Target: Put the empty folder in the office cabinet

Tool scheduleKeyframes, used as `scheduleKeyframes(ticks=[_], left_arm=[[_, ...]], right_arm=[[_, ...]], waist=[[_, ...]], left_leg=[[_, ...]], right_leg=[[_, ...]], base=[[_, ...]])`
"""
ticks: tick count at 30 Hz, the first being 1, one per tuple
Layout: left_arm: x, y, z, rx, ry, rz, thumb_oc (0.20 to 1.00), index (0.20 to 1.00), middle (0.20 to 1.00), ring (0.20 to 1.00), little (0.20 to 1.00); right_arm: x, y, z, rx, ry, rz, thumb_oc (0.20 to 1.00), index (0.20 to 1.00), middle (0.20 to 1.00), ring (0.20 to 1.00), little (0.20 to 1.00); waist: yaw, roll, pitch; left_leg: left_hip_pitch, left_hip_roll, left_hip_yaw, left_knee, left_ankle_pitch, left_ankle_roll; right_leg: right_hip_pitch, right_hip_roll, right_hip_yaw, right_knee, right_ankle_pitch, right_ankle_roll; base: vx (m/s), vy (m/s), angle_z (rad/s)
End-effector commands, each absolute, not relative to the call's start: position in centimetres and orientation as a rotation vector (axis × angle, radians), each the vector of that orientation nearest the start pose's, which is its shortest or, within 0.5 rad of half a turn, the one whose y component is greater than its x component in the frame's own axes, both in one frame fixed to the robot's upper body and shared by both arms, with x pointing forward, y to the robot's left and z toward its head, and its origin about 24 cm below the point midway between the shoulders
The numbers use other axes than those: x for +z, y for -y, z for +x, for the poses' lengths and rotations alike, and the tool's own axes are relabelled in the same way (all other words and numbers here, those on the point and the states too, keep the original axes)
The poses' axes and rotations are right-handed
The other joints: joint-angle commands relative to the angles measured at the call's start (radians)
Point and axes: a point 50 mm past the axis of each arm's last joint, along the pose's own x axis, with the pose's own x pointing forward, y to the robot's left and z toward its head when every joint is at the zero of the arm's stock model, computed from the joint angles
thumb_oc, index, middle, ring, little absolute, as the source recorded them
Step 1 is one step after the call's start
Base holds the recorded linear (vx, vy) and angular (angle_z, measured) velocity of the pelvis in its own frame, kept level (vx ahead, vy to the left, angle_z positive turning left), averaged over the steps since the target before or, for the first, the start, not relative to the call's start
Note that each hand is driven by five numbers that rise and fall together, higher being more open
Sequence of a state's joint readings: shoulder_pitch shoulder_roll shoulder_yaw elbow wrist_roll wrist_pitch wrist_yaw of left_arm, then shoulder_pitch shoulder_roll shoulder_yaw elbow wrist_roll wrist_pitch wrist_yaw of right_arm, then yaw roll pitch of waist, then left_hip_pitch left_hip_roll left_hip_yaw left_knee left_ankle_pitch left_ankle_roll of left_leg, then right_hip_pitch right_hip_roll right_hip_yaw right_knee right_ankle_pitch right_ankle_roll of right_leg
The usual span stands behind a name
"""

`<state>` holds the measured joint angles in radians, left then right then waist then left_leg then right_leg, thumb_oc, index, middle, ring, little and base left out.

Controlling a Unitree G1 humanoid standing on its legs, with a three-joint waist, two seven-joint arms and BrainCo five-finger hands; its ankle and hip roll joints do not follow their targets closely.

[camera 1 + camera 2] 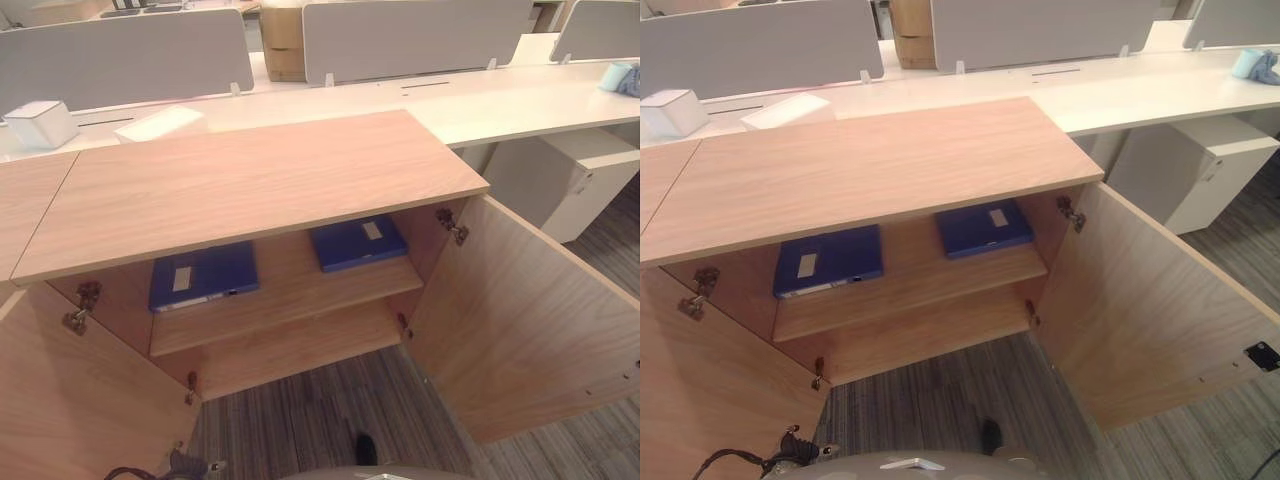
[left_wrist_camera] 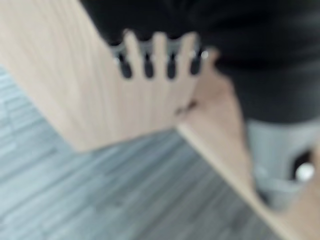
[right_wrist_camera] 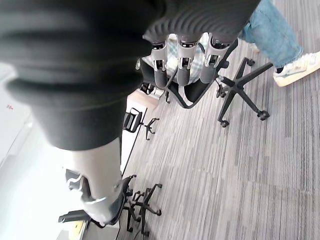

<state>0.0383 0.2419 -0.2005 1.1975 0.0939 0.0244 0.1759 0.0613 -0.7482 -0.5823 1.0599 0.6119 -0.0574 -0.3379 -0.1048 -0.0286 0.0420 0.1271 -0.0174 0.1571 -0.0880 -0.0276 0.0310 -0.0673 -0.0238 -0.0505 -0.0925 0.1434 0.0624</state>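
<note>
cabinet [image 1: 250,185] open, two blue folders [image 1: 204,275] [image 1: 357,242] on its shelf.
left hand [image 2: 160,57] and right hand [image 3: 185,60]: fingers straight, holding nothing.

Office: partitioned desks [image 1: 520,100], swivel chairs [image 3: 240,90], striped carpet [image 3: 240,170].

Cabinet [image 1: 250,185] w/ both doors open; on upper shelf [image 1: 290,290], one folder [image 1: 203,276] at 9 o'clock, another folder [image 1: 357,242] at 3; tabletop [image 1: 500,100] behind.

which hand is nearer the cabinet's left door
Left. The left hand hangs close against the wooden door panel; the right hand points off at office chairs over the carpet.
</note>
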Motion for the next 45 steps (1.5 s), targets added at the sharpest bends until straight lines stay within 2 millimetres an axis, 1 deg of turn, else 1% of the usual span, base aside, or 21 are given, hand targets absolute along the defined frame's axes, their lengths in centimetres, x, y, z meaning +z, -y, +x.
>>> scheduleKeyframes(ticks=[1, 3, 4, 5, 6, 12, 15, 17, 20, 22, 25, 26, 27, 29, 31, 34, 35, 36, 37, 39, 45], left_arm=[[-15.8, -25.0, 8.4, 0.074, -1.220, 0.546, 1.000, 1.000, 1.000, 1.000, 1.000], [-15.8, -24.9, 8.6, 0.065, -1.213, 0.541, 1.000, 1.000, 1.000, 1.000, 1.000], [-15.8, -24.9, 8.6, 0.066, -1.213, 0.540, 1.000, 1.000, 1.000, 1.000, 1.000], [-15.8, -24.8, 8.7, 0.056, -1.208, 0.537, 1.000, 1.000, 1.000, 1.000, 1.000], [-15.8, -24.8, 8.7, 0.056, -1.208, 0.537, 1.000, 1.000, 1.000, 1.000, 1.000], [-15.7, -25.0, 8.9, 0.009, -1.208, 0.527, 1.000, 1.000, 1.000, 1.000, 1.000], [-15.7, -25.0, 8.9, -0.004, -1.210, 0.529, 1.000, 1.000, 1.000, 1.000, 1.000], [-15.7, -24.9, 8.7, -0.043, -1.218, 0.530, 1.000, 1.000, 1.000, 1.000, 1.000], [-15.8, -24.8, 8.7, -0.049, -1.219, 0.529, 1.000, 1.000, 1.000, 1.000, 1.000], [-15.8, -24.5, 8.8, -0.076, -1.213, 0.525, 1.000, 1.000, 1.000, 1.000, 1.000], [-15.9, -24.0, 9.0, -0.100, -1.205, 0.523, 1.000, 1.000, 1.000, 1.000, 1.000], [-15.9, -23.9, 9.1, -0.109, -1.206, 0.521, 1.000, 1.000, 1.000, 1.000, 1.000], [-15.9, -23.9, 9.0, -0.109, -1.206, 0.521, 1.000, 1.000, 1.000, 1.000, 1.000], [-16.0, -23.5, 9.2, -0.122, -1.202, 0.518, 1.000, 1.000, 1.000, 1.000, 1.000], [-16.0, -23.3, 9.4, -0.135, -1.196, 0.519, 1.000, 1.000, 1.000, 1.000, 1.000], [-15.9, -23.1, 9.9, -0.142, -1.177, 0.518, 1.000, 1.000, 1.000, 1.000, 1.000], [-15.8, -23.1, 10.2, -0.136, -1.162, 0.519, 1.000, 1.000, 1.000, 1.000, 1.000], [-15.8, -23.1, 10.2, -0.136, -1.162, 0.519, 1.000, 1.000, 1.000, 1.000, 1.000], [-15.6, -23.3, 10.5, -0.125, -1.146, 0.521, 1.000, 1.000, 1.000, 1.000, 1.000], [-15.5, -23.6, 10.7, -0.108, -1.139, 0.519, 1.000, 1.000, 1.000, 1.000, 1.000], [-15.3, -24.0, 10.9, -0.065, -1.125, 0.494, 1.000, 1.000, 1.000, 1.000, 1.000]], right_arm=[[3.2, 48.1, 10.8, -1.269, -0.378, -0.001, 1.000, 1.000, 1.000, 1.000, 1.000], [3.3, 47.7, 11.8, -1.207, -0.358, 0.012, 1.000, 1.000, 1.000, 1.000, 1.000], [3.3, 47.7, 11.9, -1.206, -0.358, 0.012, 1.000, 1.000, 1.000, 1.000, 1.000], [3.4, 47.2, 13.2, -1.133, -0.333, 0.037, 1.000, 1.000, 1.000, 1.000, 1.000], [3.4, 47.2, 13.2, -1.133, -0.333, 0.037, 1.000, 1.000, 1.000, 1.000, 1.000], [2.9, 44.6, 17.4, -0.774, -0.351, 0.132, 1.000, 1.000, 1.000, 1.000, 1.000], [3.0, 44.2, 18.1, -0.726, -0.349, 0.145, 1.000, 1.000, 1.000, 1.000, 1.000], [3.3, 43.1, 20.1, -0.591, -0.366, 0.155, 1.000, 1.000, 1.000, 1.000, 1.000], [3.3, 42.8, 20.6, -0.561, -0.367, 0.163, 1.000, 1.000, 1.000, 1.000, 1.000], [3.4, 40.8, 22.5, -0.411, -0.384, 0.139, 1.000, 1.000, 1.000, 1.000, 1.000], [3.0, 38.5, 23.8, -0.264, -0.412, 0.075, 1.000, 1.000, 1.000, 1.000, 1.000], [2.9, 36.7, 24.4, -0.163, -0.415, 0.040, 1.000, 1.000, 1.000, 1.000, 1.000], [2.8, 36.7, 24.4, -0.163, -0.415, 0.040, 1.000, 1.000, 1.000, 1.000, 1.000], [2.3, 34.4, 24.8, -0.044, -0.417, 0.025, 1.000, 1.000, 1.000, 1.000, 1.000], [1.3, 31.4, 24.4, 0.111, -0.445, 0.020, 1.000, 1.000, 1.000, 1.000, 1.000], [0.3, 27.3, 23.2, 0.349, -0.486, -0.011, 1.000, 1.000, 1.000, 1.000, 1.000], [0.1, 25.5, 22.2, 0.479, -0.505, -0.033, 1.000, 1.000, 1.000, 1.000, 1.000], [0.0, 25.5, 22.2, 0.480, -0.505, -0.033, 1.000, 1.000, 1.000, 1.000, 1.000], [-0.3, 23.9, 21.3, 0.583, -0.527, -0.039, 1.000, 1.000, 1.000, 1.000, 1.000], [-0.5, 23.3, 20.7, 0.627, -0.536, -0.053, 1.000, 1.000, 1.000, 1.000, 1.000], [-1.7, 22.5, 20.2, 0.632, -0.566, -0.027, 1.000, 1.000, 1.000, 1.000, 1.000]], waist=[[0.011, 0.005, -0.017], [0.013, 0.004, -0.018], [0.012, 0.004, -0.018], [0.016, 0.005, -0.018], [0.015, 0.005, -0.018], [0.029, -0.002, -0.016], [0.033, -0.003, -0.016], [0.044, -0.005, -0.018], [0.045, -0.006, -0.017], [0.051, -0.010, -0.017], [0.053, -0.011, -0.016], [0.053, -0.012, -0.016], [0.052, -0.012, -0.016], [0.051, -0.012, -0.013], [0.049, -0.011, -0.011], [0.048, -0.012, -0.007], [0.048, -0.013, -0.006], [0.048, -0.013, -0.006], [0.048, -0.014, -0.003], [0.049, -0.016, -0.002], [0.058, -0.022, 0.000]], left_leg=[[0.001, 0.038, -0.039, 0.001, -0.074, -0.053], [0.001, 0.039, -0.040, 0.001, -0.073, -0.054], [0.001, 0.039, -0.040, 0.001, -0.073, -0.054], [0.000, 0.040, -0.040, 0.001, -0.070, -0.055], [0.000, 0.040, -0.041, 0.001, -0.070, -0.055], [-0.003, 0.041, -0.041, 0.001, -0.062, -0.060], [-0.004, 0.041, -0.042, 0.001, -0.060, -0.061], [-0.005, 0.043, -0.045, 0.001, -0.057, -0.062], [-0.005, 0.043, -0.045, 0.001, -0.056, -0.063], [-0.008, 0.044, -0.046, 0.001, -0.052, -0.063], [-0.011, 0.045, -0.046, 0.001, -0.048, -0.064], [-0.013, 0.046, -0.044, 0.001, -0.047, -0.065], [-0.013, 0.046, -0.045, 0.001, -0.047, -0.065], [-0.015, 0.046, -0.042, 0.001, -0.045, -0.066], [-0.017, 0.047, -0.040, 0.001, -0.043, -0.068], [-0.020, 0.050, -0.037, 0.001, -0.041, -0.072], [-0.021, 0.053, -0.034, 0.001, -0.041, -0.075], [-0.021, 0.053, -0.034, 0.001, -0.041, -0.075], [-0.020, 0.057, -0.032, 0.001, -0.041, -0.078], [-0.019, 0.061, -0.028, 0.001, -0.040, -0.082], [-0.015, 0.077, -0.030, 0.001, -0.035, -0.092]], right_leg=[[0.082, -0.051, 0.034, 0.071, -0.142, 0.075], [0.083, -0.051, 0.033, 0.070, -0.142, 0.075], [0.084, -0.051, 0.032, 0.069, -0.142, 0.075], [0.084, -0.051, 0.031, 0.069, -0.141, 0.074], [0.084, -0.051, 0.031, 0.069, -0.141, 0.074], [0.083, -0.051, 0.024, 0.066, -0.137, 0.073], [0.084, -0.051, 0.024, 0.065, -0.136, 0.072], [0.086, -0.052, 0.020, 0.061, -0.134, 0.072], [0.087, -0.052, 0.020, 0.060, -0.134, 0.072], [0.088, -0.052, 0.017, 0.059, -0.132, 0.071], [0.084, -0.052, 0.016, 0.059, -0.130, 0.070], [0.083, -0.052, 0.016, 0.057, -0.129, 0.070], [0.083, -0.052, 0.015, 0.057, -0.129, 0.070], [0.079, -0.052, 0.017, 0.059, -0.127, 0.069], [0.076, -0.051, 0.018, 0.059, -0.128, 0.068], [0.075, -0.049, 0.018, 0.057, -0.132, 0.067], [0.075, -0.048, 0.019, 0.056, -0.133, 0.067], [0.075, -0.048, 0.019, 0.056, -0.133, 0.067], [0.076, -0.047, 0.018, 0.053, -0.132, 0.067], [0.075, -0.045, 0.015, 0.051, -0.132, 0.066], [0.081, -0.040, 0.006, 0.050, -0.139, 0.062]], base=[[0.00, 0.000, 0.00], [0.00, 0.000, 0.00], [0.00, 0.000, 0.00], [0.00, 0.000, 0.00], [0.00, 0.000, 0.00], [-0.01, -0.001, -0.01], [0.00, 0.000, 0.00], [-0.02, -0.001, -0.05], [-0.01, 0.001, -0.03], [-0.01, 0.001, -0.03], [-0.02, 0.005, -0.10], [-0.01, 0.005, -0.13], [-0.01, 0.007, -0.14], [-0.01, 0.006, -0.12], [-0.01, 0.000, -0.07], [0.00, 0.000, 0.00], [0.00, 0.000, 0.00], [0.00, -0.048, 0.11], [0.00, -0.048, 0.13], [0.00, -0.052, 0.04], [-0.01, -0.062, 0.25]])
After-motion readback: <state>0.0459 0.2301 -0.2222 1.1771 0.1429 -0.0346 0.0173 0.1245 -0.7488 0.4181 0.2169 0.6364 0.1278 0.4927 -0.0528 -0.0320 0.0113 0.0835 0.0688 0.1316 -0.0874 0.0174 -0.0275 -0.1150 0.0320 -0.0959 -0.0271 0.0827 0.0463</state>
